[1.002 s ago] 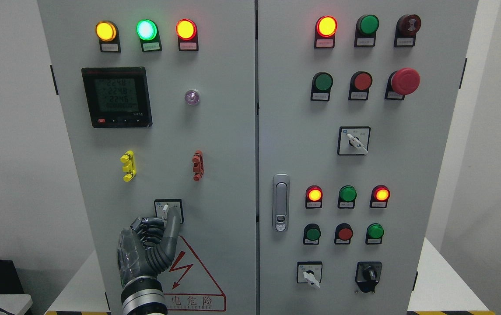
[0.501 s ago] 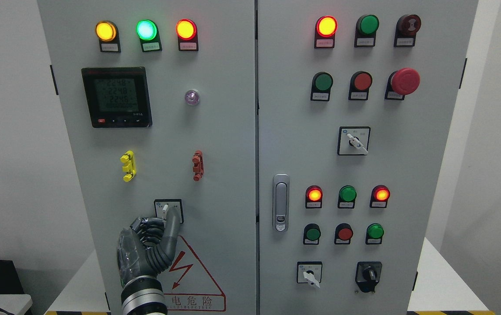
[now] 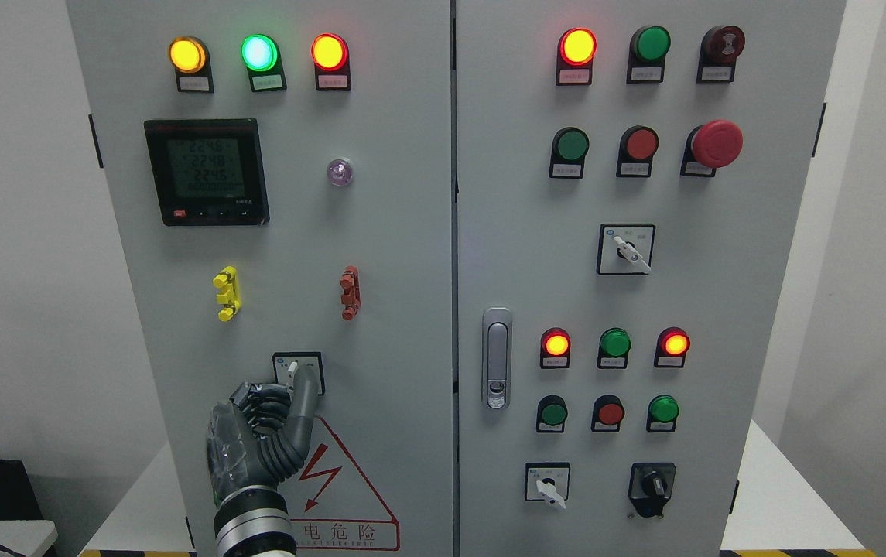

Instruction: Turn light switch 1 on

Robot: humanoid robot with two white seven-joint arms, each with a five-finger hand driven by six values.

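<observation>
One hand shows, the left hand (image 3: 261,437), rising from the bottom edge against the lower part of the left cabinet door (image 3: 272,232). Taking the rotary switch (image 3: 297,372) low on that door as the landmark: bare grey panel lies to its left out to the door's edge, and more bare panel to its right up to the centre seam (image 3: 454,278) between the two doors. Above the switch, well apart, sit a yellow clip (image 3: 226,293) up-left and a red clip (image 3: 350,292) up-right, with open panel between them. Directly below the switch begins the red warning triangle (image 3: 342,483), which the hand partly covers. Far to the right of the switch, past the seam, stands the door latch (image 3: 496,357).

The switch's small white lever (image 3: 292,368) points roughly upward. The hand is just below and left of it, most fingers curled into the palm, one grey finger (image 3: 305,394) stretched up so its tip touches the lever's right side. Nothing is gripped; the contact is a single fingertip against the lever.
</observation>
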